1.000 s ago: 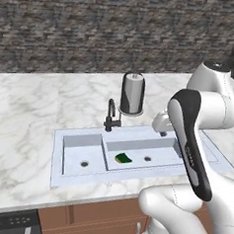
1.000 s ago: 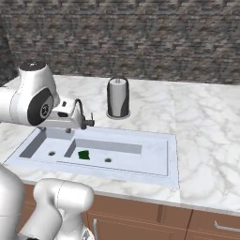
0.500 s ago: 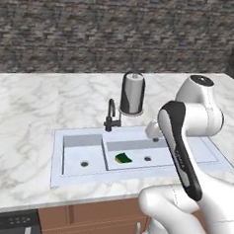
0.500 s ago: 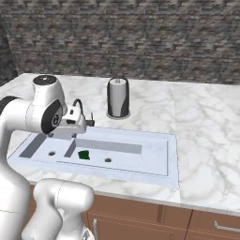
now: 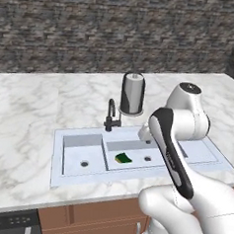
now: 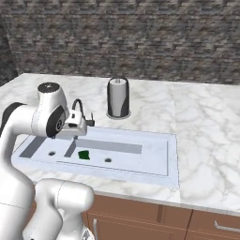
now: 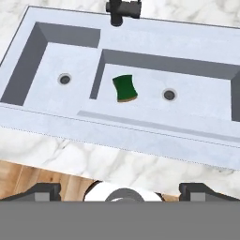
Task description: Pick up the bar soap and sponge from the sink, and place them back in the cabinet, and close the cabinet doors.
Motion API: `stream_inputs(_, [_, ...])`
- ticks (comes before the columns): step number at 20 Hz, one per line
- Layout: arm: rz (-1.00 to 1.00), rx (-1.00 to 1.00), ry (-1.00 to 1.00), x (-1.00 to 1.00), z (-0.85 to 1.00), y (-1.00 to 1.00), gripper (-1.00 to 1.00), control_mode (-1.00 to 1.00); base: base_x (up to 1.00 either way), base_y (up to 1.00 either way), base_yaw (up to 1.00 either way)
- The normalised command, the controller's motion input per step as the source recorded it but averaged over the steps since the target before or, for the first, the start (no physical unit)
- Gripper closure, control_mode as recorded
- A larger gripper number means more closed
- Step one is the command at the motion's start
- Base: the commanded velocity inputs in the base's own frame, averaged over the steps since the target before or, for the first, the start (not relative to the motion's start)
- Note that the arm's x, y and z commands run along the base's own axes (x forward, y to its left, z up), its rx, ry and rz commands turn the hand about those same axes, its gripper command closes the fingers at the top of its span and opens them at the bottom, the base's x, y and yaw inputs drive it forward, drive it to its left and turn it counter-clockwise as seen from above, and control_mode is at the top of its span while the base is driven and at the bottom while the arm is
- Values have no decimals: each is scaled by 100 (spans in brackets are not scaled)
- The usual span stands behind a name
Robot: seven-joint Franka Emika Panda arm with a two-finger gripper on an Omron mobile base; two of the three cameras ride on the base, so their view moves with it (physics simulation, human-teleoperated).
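The sponge (image 7: 124,87), dark green on top with a yellow edge, lies on the floor of the sink's larger basin, left of its drain (image 7: 169,94). It also shows as the sponge (image 5: 123,158) and the sponge (image 6: 84,154) in the base views. The light grey sink (image 7: 140,136) has two basins and a black faucet (image 7: 123,9). My gripper (image 7: 121,193) hangs above the sink's near edge, looking down into it, open and empty, its fingertips (image 7: 41,191) far apart. The bar soap, the wall cabinet and its doors are out of view.
A paper-towel holder (image 5: 132,94) stands on the marble counter (image 5: 25,107) behind the faucet (image 5: 110,117). Low brown cabinets (image 6: 187,222) run below the counter front. My own arm (image 5: 173,152) crosses the right end of the sink.
The arm has folded down and the hand has dropped lower, closer over the sink. The sponge has not moved.
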Motion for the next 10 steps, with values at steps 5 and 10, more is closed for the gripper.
stream_inputs(5, [0,0,0,29,-16,11,-100,-100,0,0,0])
stream_inputs(10, [1,0,0,30,-24,0,-100,-100,0,0,0])
